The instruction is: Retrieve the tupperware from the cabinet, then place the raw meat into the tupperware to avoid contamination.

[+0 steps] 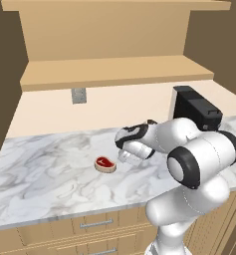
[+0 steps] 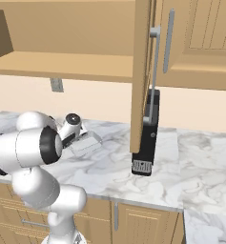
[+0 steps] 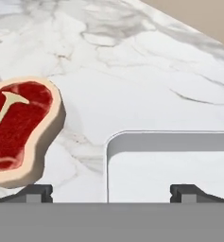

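Claw (image 3: 111, 191) hangs low over the marble desk (image 3: 132, 71) with jaws spread wide and nothing held; in the hand view its two dark fingertips (image 3: 35, 193) straddle the near corner of the tupperware (image 3: 170, 165), one tip outside its rim on the meat's side, the other over the inside. Tupperware already sits flat on the desk under the hand, out of the cabinet (image 2: 190, 43), so judged from this the fetch is done and the meat pick is what's left. Risks: if the claw drops or swings toward the raw meat (image 3: 19, 130) from here, the fingertip could clip the container rim and shove or tip the light plastic; closing where it is would catch the wall instead of the meat. The meat lies flat and low, so a shallow grab could slide off the fat edge or push it along the smooth marble. Meat lies just beside the tupperware, apart from it, with bare marble between: small oval slice, red face, pale T-shaped bone mark, tan fat rim. From the left base view the meat (image 1: 105, 164) lies around the middle of the desk's depth. Further back, the black coffee machine (image 2: 148, 138) stands under the open cabinet door (image 2: 140, 71), well apart.
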{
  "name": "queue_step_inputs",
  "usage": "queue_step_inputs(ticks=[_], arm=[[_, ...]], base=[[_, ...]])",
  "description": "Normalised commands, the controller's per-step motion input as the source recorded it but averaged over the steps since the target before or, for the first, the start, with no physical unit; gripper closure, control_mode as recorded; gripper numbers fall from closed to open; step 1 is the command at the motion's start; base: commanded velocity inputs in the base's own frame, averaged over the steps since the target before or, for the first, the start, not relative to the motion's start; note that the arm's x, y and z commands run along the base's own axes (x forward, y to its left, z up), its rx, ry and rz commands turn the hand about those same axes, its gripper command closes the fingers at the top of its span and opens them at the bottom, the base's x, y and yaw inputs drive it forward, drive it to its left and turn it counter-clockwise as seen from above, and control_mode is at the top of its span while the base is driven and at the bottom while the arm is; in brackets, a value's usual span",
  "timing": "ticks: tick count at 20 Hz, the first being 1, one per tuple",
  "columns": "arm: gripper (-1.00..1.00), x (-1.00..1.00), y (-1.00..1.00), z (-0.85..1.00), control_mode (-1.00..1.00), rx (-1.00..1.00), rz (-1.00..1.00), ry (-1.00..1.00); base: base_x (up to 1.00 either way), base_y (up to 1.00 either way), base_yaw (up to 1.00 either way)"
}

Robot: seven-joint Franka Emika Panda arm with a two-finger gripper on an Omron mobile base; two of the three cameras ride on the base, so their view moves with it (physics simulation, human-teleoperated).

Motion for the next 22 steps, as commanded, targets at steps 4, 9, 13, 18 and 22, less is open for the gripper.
queue_step_inputs(ticks=[4, 9, 13, 18, 22], arm=[[-1.00, 0.00, 0.00, 0.43, -1.00, 0.00, 0.01, 0.03], [-1.00, -0.08, 0.00, 0.37, -1.00, 0.00, 0.02, 0.02], [-1.00, -0.32, 0.00, 0.15, -1.00, -0.01, 0.01, 0.00], [-1.00, -0.40, 0.05, 0.05, -1.00, -0.02, 0.00, 0.00], [-1.00, -0.43, 0.12, 0.00, -1.00, -0.02, 0.00, 0.00]], base=[[0.00, 0.00, 0.00], [0.00, 0.00, 0.00], [0.00, 0.00, 0.00], [0.00, 0.00, 0.00], [0.00, 0.00, 0.00]])
